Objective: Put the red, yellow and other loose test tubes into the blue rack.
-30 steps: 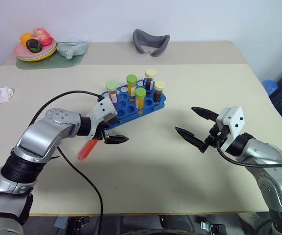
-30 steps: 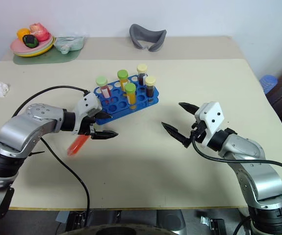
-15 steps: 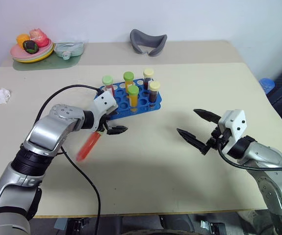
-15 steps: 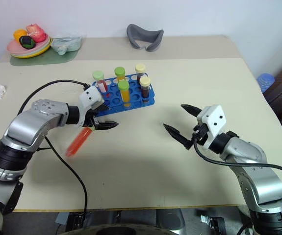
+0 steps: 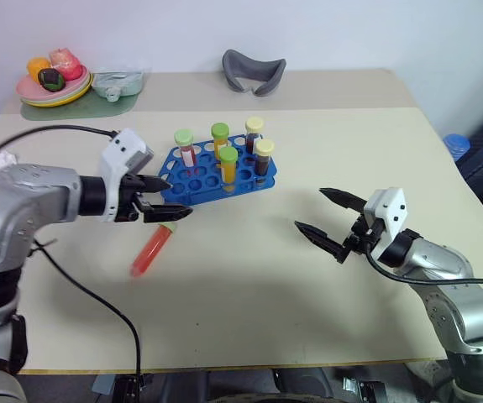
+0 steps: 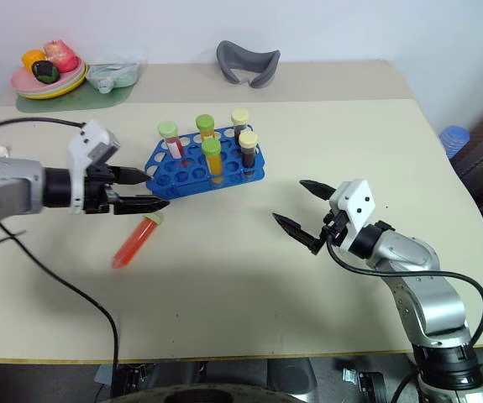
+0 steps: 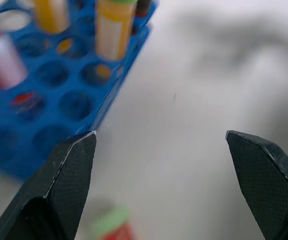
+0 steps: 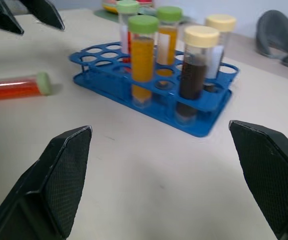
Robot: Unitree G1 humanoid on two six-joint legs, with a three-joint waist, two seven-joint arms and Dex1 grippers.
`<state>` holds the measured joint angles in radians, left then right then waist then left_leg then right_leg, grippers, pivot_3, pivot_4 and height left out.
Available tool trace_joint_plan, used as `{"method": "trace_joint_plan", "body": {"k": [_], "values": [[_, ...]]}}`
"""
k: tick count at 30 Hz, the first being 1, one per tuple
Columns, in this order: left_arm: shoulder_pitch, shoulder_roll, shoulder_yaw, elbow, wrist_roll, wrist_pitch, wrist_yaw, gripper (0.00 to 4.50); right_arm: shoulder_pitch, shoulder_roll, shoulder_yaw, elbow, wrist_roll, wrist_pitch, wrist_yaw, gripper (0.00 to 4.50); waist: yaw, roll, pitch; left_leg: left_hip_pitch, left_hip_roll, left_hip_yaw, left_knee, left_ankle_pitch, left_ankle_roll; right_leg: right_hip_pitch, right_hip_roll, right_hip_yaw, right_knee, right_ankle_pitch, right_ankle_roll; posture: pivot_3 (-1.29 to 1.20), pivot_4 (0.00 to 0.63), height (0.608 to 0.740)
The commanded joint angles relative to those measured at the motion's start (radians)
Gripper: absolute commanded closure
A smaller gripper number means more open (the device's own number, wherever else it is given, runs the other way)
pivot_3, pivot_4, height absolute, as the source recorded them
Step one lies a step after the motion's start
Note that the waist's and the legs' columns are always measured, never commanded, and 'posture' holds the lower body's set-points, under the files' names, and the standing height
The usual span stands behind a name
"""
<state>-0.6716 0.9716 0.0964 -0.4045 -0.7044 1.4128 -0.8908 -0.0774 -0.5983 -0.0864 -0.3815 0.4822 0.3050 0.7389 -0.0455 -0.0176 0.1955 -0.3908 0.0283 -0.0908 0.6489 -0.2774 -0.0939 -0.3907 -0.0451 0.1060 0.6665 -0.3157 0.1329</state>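
— 1 red tube (image 5: 151, 251) lies flat on the table (image 5: 249, 285), at 7 o'clock from the blue rack (image 5: 212, 174).
— Left gripper (image 5: 167, 196) spread wide and empty over its cap; right gripper (image 5: 328, 214) gaping too, well apart.

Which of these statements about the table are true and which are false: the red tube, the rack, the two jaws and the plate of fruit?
1. The red tube lies flat on the table. True.
2. The left gripper is shut on the red tube. False: its jaws are open and empty, above the tube's cap.
3. The blue rack holds five upright tubes. True.
4. The right gripper holds a yellow tube. False: its jaws are open and empty.
5. The plate of fruit stands beside the right gripper. False: it stands at the table's far left corner.
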Motion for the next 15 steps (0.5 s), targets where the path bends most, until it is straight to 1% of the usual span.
{"method": "trace_joint_plan", "body": {"k": [1,2,4,6,7,10,13,15], "values": [[-0.063,0.179,-0.043,-0.012,-0.243,0.201,-0.022,0.28,-0.052,0.026,0.031,0.033,-0.009,-0.040,0.035,0.00,-0.007,0.001,0.000,0.000,0.000,0.000,0.000,0.000,0.000,0.000,0.000,0.000,0.001,0.000,0.000,0.00,0.150,0.740],[-0.065,0.219,-0.060,-0.008,-0.284,0.202,0.004,0.28,-0.065,0.033,0.040,0.046,-0.013,-0.044,0.041,0.00,-0.012,0.001,0.000,0.000,0.000,0.000,-0.001,0.000,0.000,0.000,0.000,0.000,0.000,0.000,0.000,0.00,0.150,0.740],[-0.051,0.322,-0.105,-0.071,-0.352,0.202,0.028,0.28,-0.082,0.040,0.048,0.072,-0.014,-0.054,0.059,0.00,-0.018,0.001,0.001,0.001,0.000,0.000,-0.001,0.000,0.000,-0.001,0.000,0.000,0.001,0.000,0.000,0.00,0.150,0.740],[-0.041,0.388,-0.137,-0.092,-0.393,0.202,0.075,0.28,-0.097,0.046,0.058,0.093,-0.019,-0.060,0.067,0.00,-0.021,0.000,0.001,0.001,0.001,0.000,-0.001,0.000,0.000,-0.001,0.000,0.000,0.001,0.000,0.000,0.00,0.150,0.740],[-0.041,0.446,-0.194,-0.075,-0.431,0.202,0.124,0.28,-0.102,0.048,0.064,0.104,-0.022,-0.065,0.075,0.00,-0.021,0.000,0.001,0.001,0.001,0.000,-0.001,0.000,0.000,0.000,0.000,0.000,0.001,0.000,0.000,0.00,0.150,0.740],[-0.061,0.462,-0.274,-0.033,-0.479,0.202,0.270,0.28,-0.097,0.046,0.066,0.100,-0.021,-0.065,0.090,0.00,-0.021,0.001,0.001,0.001,0.001,0.000,0.000,0.000,0.000,0.000,0.000,0.000,0.002,0.000,0.000,0.00,0.150,0.740],[-0.077,0.432,-0.303,-0.004,-0.486,0.202,0.375,0.28,-0.097,0.047,0.074,0.081,-0.025,-0.052,0.084,0.00,-0.021,0.000,0.002,0.001,0.001,0.000,0.000,0.000,0.000,0.000,0.000,0.000,0.002,0.000,0.000,0.00,0.150,0.740],[-0.085,0.408,-0.324,0.012,-0.458,0.202,0.439,0.28,-0.097,0.041,0.079,0.069,-0.032,-0.049,0.083,0.00,-0.021,0.000,0.002,0.000,0.000,0.000,0.000,0.000,0.000,-0.001,0.000,0.000,0.002,0.000,0.000,0.00,0.150,0.740]]}}
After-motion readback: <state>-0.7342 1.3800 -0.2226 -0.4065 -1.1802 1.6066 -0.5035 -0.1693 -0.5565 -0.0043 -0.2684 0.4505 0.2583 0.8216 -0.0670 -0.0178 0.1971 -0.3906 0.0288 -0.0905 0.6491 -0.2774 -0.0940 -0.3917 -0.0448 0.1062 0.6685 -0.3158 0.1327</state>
